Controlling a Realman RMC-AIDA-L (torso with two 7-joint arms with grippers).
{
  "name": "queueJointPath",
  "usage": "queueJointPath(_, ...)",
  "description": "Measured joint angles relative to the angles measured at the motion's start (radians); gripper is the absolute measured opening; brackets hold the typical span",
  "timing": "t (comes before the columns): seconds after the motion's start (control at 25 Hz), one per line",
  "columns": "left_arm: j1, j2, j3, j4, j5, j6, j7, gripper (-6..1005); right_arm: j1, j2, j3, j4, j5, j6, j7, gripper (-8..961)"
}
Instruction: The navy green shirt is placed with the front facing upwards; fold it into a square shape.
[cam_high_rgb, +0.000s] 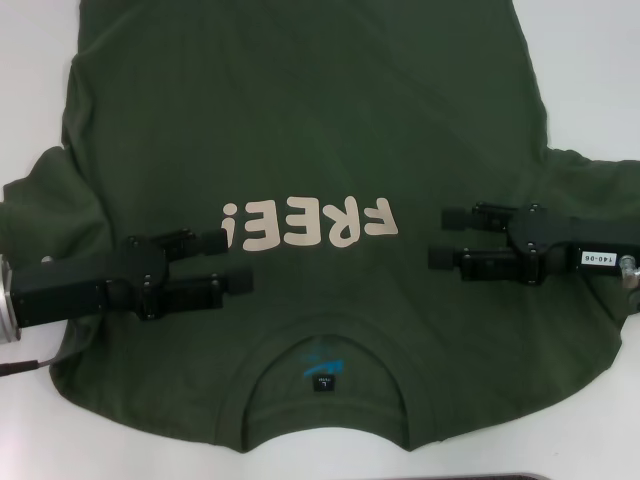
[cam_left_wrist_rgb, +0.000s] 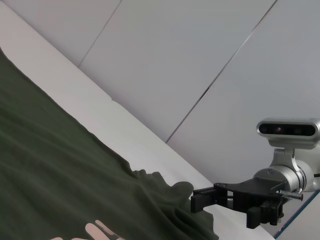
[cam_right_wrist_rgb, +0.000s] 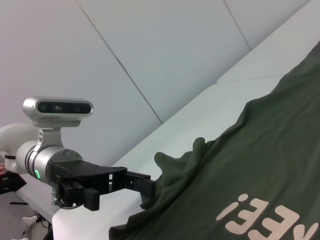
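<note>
The table (cam_high_rgb: 590, 60) is white and carries the shirt (cam_high_rgb: 300, 130), which lies flat and face up across most of it. The collar (cam_high_rgb: 325, 352) sits at the edge nearest the robot, and the hem runs out of view at the far side. The cream "FREE!" lettering (cam_high_rgb: 310, 223) reads upside down from the head view, just beyond the collar. Both sleeves are bunched at the sides, the left one (cam_high_rgb: 45, 195) more rumpled.

The left gripper (cam_high_rgb: 235, 262) hovers over the chest on the robot's left, pointing inward toward the lettering, its two fingers spread apart and holding nothing. The right gripper (cam_high_rgb: 443, 237) mirrors it on the other side, fingers likewise parted and empty.

Inside the collar a small dark label (cam_high_rgb: 325, 380) shows, with a blue print (cam_high_rgb: 320, 357) above it.
</note>
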Motion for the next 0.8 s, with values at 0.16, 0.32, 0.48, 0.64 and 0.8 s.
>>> queueJointPath(0.16, -0.001, 0.0, 0.0, -0.002, 0.003, 0.0, 0.0, 904, 0.0, 0.0, 0.0, 0.001, 0.0, 0.006, 0.0, 895)
queueJointPath(0.32, -0.002, 0.0, 0.0, -0.002, 0.004, -0.001, 0.0, 904, 0.002, 0.0, 0.0, 0.004, 0.0, 0.014, 0.0, 896)
queueJointPath(0.48, -0.003, 0.0, 0.0, 0.001, 0.006, -0.001, 0.0, 904, 0.003, 0.0, -0.002, 0.004, 0.0, 0.015, 0.0, 896)
queueJointPath(0.64, -0.004, 0.002, -0.003, 0.0, 0.007, -0.004, -0.012, 904, 0.003, 0.0, -0.002, 0.003, 0.0, 0.015, 0.001, 895)
queueJointPath(0.8, -0.015, 0.01, -0.003, -0.003, 0.011, -0.008, -0.034, 903, 0.003, 0.0, -0.002, 0.0, 0.0, 0.015, 0.006, 896)
